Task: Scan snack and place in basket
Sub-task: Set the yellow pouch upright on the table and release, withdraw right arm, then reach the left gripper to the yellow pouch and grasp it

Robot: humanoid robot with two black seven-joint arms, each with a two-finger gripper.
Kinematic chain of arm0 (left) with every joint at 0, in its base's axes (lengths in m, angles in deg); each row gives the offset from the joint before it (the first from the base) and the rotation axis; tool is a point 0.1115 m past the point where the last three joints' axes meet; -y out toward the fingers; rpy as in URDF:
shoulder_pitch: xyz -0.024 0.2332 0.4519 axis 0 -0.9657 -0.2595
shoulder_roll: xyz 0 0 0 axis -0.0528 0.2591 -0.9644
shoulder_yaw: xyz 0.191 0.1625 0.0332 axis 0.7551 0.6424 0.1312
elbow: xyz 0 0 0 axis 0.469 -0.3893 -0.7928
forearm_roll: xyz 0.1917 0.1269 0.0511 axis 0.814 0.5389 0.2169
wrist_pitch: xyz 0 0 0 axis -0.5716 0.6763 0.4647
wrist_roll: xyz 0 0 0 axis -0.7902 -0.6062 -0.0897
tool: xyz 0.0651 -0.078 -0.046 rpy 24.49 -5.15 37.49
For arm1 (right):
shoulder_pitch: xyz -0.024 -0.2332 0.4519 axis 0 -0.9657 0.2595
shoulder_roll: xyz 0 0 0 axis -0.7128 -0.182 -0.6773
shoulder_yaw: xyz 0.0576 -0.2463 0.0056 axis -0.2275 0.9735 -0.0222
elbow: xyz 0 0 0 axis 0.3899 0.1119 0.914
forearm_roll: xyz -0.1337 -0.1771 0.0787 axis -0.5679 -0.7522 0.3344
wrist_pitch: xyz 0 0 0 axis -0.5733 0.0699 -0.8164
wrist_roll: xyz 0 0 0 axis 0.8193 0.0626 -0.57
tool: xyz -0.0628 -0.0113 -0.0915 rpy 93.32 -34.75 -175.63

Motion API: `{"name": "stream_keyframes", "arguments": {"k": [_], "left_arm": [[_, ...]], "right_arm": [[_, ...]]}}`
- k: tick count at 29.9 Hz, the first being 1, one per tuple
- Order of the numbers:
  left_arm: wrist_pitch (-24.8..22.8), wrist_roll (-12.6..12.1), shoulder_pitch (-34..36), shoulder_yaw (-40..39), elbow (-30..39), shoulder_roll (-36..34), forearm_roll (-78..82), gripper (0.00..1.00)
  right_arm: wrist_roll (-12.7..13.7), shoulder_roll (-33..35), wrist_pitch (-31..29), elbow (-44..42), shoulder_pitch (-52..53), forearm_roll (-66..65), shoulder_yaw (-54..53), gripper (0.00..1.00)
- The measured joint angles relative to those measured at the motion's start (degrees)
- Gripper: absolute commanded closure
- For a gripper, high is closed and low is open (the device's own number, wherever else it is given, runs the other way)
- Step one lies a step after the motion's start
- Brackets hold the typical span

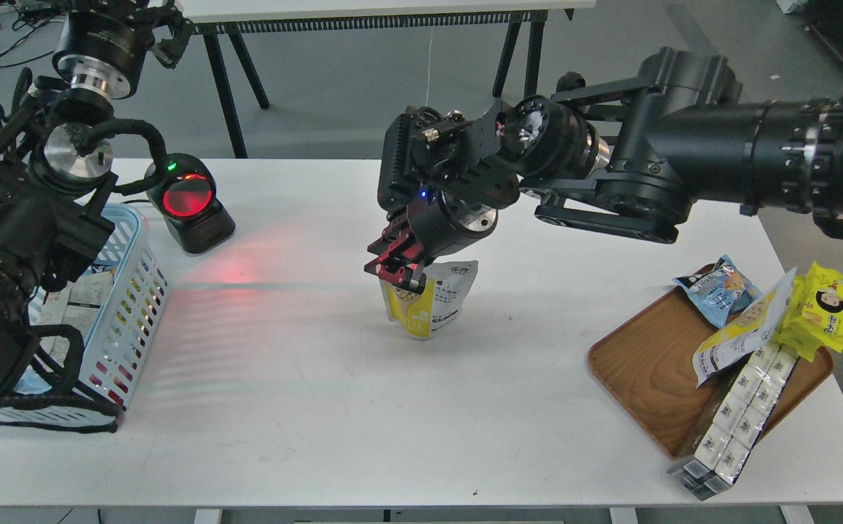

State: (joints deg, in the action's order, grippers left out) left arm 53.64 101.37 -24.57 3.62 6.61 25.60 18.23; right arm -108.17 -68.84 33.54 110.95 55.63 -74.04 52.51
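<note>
Right fingers (396, 268) pinching one snack (430, 304); left fingers' state unclear; one basket (130, 291).

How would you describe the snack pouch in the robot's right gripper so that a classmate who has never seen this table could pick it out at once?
Start at the white table and find its middle, right of the red-lit scanner. There the right gripper pinches the top of the snack, a yellow-and-white pouch standing upright. A similar pouch lies flat on the wooden tray among other packets; only this one stands alone mid-table.
</note>
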Motion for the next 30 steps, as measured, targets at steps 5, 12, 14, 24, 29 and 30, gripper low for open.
{"name": "stream_keyframes", "arguments": {"k": [5, 12, 14, 24, 29, 30], "left_arm": [[0.0, -0.4, 0.0, 0.3, 0.1, 0.0, 0.0, 0.00], [0.0, -0.8, 0.9, 0.6, 0.4, 0.0, 0.0, 0.00], [0.0, -0.9, 1.3, 0.6, 0.4, 0.1, 0.1, 0.00], [0.0, -2.4, 2.6, 1.8, 0.4, -0.2, 0.7, 0.00], [0.0, -5.7, 6.1, 9.0, 0.6, -0.5, 1.6, 0.00], [0.0, -5.9, 6.8, 10.8, 0.6, -0.7, 2.0, 0.00]], "right_arm": [[0.0, 3.3, -0.3, 0.1, 0.0, 0.3, -4.1, 0.03], [0.0, 9.6, -0.4, 0.0, -0.7, 0.9, -11.1, 0.02], [0.0, 12.2, -0.4, -0.2, -1.8, 2.6, -13.4, 0.02], [0.0, 24.1, 0.8, -2.9, -14.7, 19.1, -29.0, 0.02], [0.0, 27.3, 5.2, -3.7, -24.7, 29.9, -40.6, 0.02], [0.0, 27.5, 5.7, -4.0, -26.3, 32.7, -42.8, 0.02]]}}
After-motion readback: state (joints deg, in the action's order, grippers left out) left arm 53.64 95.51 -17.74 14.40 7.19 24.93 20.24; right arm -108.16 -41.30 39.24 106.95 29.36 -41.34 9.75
